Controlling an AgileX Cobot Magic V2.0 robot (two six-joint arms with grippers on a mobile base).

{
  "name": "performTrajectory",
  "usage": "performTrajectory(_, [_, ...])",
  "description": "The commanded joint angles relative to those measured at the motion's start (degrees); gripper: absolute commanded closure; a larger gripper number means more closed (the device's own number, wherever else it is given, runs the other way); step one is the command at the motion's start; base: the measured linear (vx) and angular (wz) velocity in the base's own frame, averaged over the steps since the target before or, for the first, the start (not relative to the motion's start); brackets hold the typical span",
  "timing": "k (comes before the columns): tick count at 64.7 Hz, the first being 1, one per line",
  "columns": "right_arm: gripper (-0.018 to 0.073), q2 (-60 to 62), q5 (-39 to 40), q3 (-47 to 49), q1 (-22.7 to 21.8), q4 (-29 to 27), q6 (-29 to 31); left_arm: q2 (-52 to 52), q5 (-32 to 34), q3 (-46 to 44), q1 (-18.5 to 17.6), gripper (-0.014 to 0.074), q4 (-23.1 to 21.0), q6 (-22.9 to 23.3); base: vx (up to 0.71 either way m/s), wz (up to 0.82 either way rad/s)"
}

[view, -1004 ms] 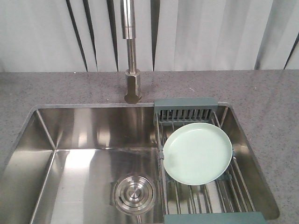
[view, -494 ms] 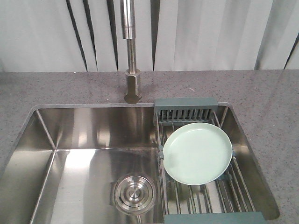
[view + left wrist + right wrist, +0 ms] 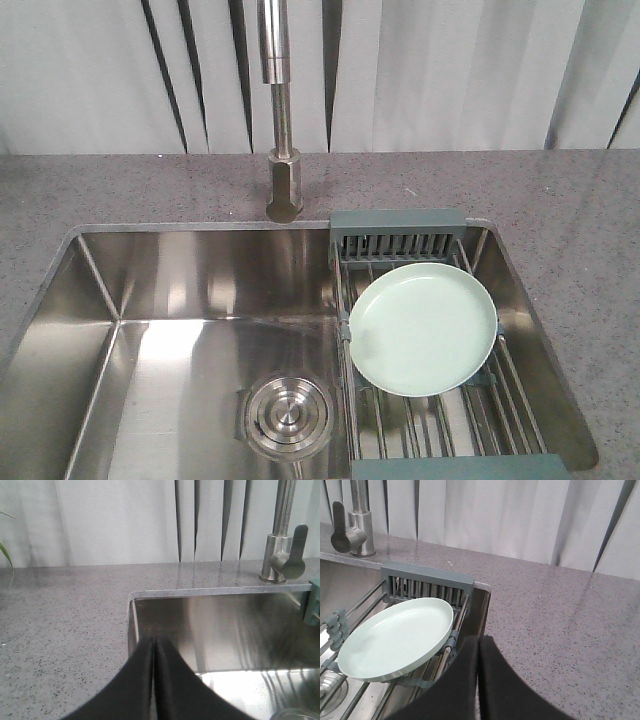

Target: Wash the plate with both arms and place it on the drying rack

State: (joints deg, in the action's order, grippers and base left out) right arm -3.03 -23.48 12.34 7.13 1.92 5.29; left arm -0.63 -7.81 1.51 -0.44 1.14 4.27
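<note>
The pale mint-green plate (image 3: 423, 327) lies flat on the drying rack (image 3: 400, 236), which spans the right end of the sink. From the right wrist the plate (image 3: 397, 638) rests on the rack's rods (image 3: 427, 582), just left of my right gripper (image 3: 478, 639). That gripper is shut with nothing in it and hovers over the sink's right rim. My left gripper (image 3: 153, 640) is shut and empty, above the sink's left rim toward the front. Neither arm shows in the front view.
A steel faucet (image 3: 281, 120) stands behind the sink (image 3: 180, 350), its lever (image 3: 292, 555) visible from the left wrist. A round steel drain (image 3: 288, 415) sits in the basin floor. Grey speckled countertop (image 3: 570, 220) surrounds the sink; a pleated curtain hangs behind.
</note>
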Motion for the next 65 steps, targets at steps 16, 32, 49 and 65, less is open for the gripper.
performTrajectory(16, [0.0569,-0.62,23.48,-9.43,-0.7,-3.32,-0.22,-0.96,4.15,0.89,0.1,0.0599,-0.01,0.67,0.0,0.0])
performTrajectory(32, [0.0569,3.11,26.92,-14.94,-4.26,-5.88,-0.48,-0.91,4.15,0.89,0.1,0.0599,-0.01,0.67,0.0,0.0])
performTrajectory(49, [0.0569,4.38,25.43,-15.09,-4.38,-3.46,-0.47,-0.91,4.15,0.89,0.1,0.0599,-0.01,0.67,0.0,0.0])
performTrajectory(65, [0.0569,4.38,25.43,-15.09,-4.38,-3.28,-0.42,-0.91,4.15,0.89,0.1,0.0599,-0.01,0.67,0.0,0.0])
